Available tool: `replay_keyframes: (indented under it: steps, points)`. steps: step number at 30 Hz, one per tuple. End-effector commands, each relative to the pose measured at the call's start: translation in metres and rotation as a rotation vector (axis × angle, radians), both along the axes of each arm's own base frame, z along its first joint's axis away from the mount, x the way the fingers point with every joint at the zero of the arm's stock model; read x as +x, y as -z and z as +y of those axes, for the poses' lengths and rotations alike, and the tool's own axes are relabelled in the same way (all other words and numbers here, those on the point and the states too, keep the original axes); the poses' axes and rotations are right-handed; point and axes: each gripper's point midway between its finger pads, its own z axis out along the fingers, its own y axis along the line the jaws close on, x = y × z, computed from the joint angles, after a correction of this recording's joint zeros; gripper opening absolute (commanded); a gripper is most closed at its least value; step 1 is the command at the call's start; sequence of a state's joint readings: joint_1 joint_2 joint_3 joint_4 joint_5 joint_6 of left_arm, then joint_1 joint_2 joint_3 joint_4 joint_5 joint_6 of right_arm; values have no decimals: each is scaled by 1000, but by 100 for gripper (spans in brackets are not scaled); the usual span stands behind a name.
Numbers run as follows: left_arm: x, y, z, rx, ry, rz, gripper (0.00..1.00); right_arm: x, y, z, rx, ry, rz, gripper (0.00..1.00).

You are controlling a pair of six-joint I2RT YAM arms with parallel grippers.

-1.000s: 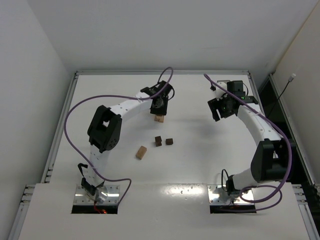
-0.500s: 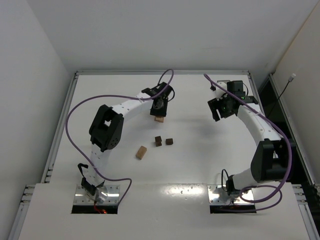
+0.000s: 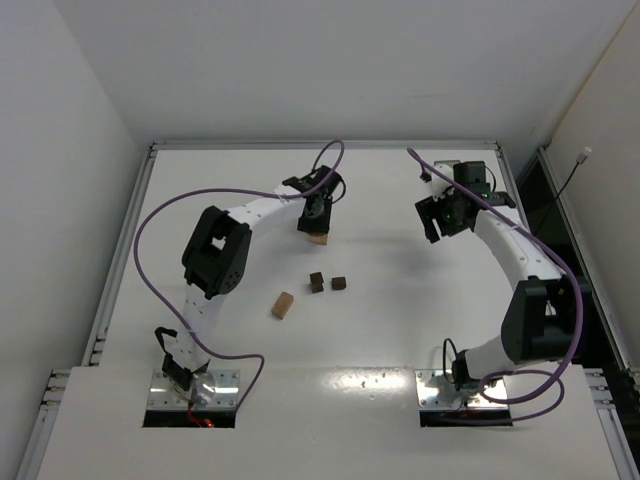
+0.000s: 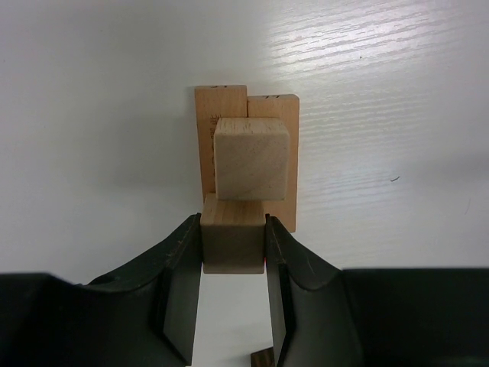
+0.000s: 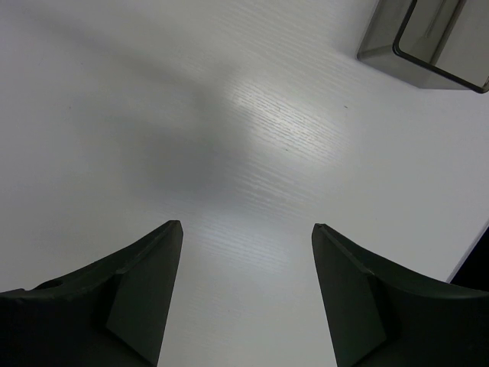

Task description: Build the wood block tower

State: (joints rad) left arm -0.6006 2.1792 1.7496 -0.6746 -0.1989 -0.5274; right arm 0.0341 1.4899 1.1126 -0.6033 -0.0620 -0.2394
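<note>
Upper centre of top view: wood block tower (image 3: 318,237), partly hidden beneath left fingers (image 4: 179,283) clamped on tan block (image 4: 233,245). Spread wide, empty: right fingers (image 5: 137,298). Cut off at upper right: tray (image 5: 428,42). White surface (image 3: 400,320), white walls (image 3: 300,70).

The counter (image 3: 400,330) is white with fine, faint grain lines. In the centre of the left wrist view, the wood block tower (image 4: 248,157) has orange-tan planks under a paler tan cube. The gripped block (image 4: 233,248) below is tan, and the left gripper (image 4: 233,229) is black. At mid-frame from above, the left cube (image 3: 316,282) and right cube (image 3: 339,283) are dark brown, and the loose block (image 3: 283,305) is tan. The arms (image 3: 515,250) are white with black joints, and the cables (image 3: 150,230) are purple. The right gripper (image 5: 244,229) is black. The tray (image 5: 428,46), upper right, is smoky translucent grey.
</note>
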Motion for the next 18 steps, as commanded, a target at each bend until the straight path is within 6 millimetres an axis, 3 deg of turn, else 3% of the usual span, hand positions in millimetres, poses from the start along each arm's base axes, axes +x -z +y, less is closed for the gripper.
replay_keyframes:
  steps: [1,18]
  points:
    - [12,-12,-8,-40,9,-35,0,8,-2,0,7,-1,-23,66]
    - [18,-13,-14,-65,15,-52,0,8,-2,0,7,-1,-23,66]
